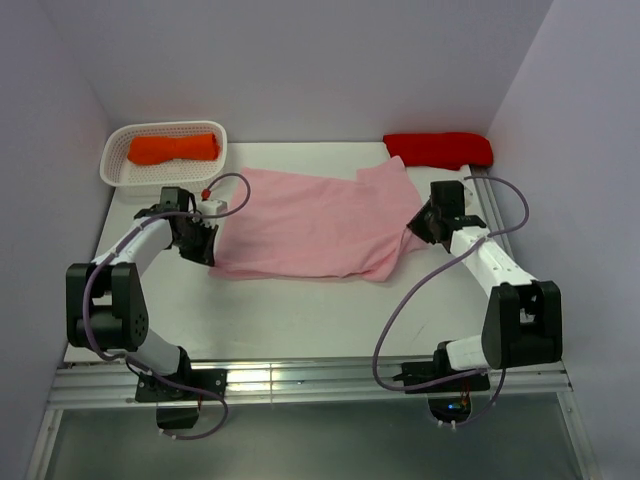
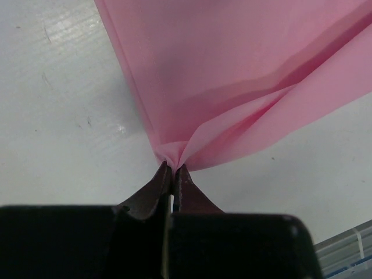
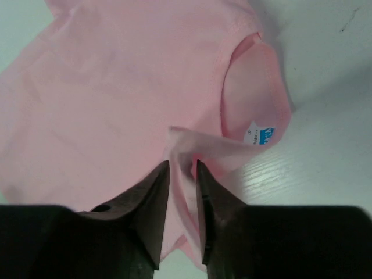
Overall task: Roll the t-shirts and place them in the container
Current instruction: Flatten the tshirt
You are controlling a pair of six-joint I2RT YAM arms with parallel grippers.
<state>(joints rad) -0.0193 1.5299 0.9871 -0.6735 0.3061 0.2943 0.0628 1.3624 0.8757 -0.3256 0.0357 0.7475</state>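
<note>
1. The light pink t-shirt (image 1: 320, 225) lies spread flat across the middle of the table (image 1: 300, 310), nearer its far edge. The collar end points to the right edge and the hem end to the left edge.
2. The left gripper (image 2: 173, 167) sits at the shirt's left end, with its jaws pinched tight on a gathered corner of the pink cloth. The fabric fans out from that pinch.
3. The right gripper (image 3: 182, 165) is at the shirt's right end beside the collar. Its jaws stand a narrow gap apart, and a loose fold of pink cloth lies between them.
4. A small blue-and-white label (image 3: 264, 136) shows inside the collar, just right of that fold.
5. The orange bundle (image 1: 172, 148) rests in a white basket (image 1: 115, 165) at the far left corner of the table.
6. The red bundle (image 1: 440, 148) lies at the far right corner, just beyond the shirt's sleeve.
</note>
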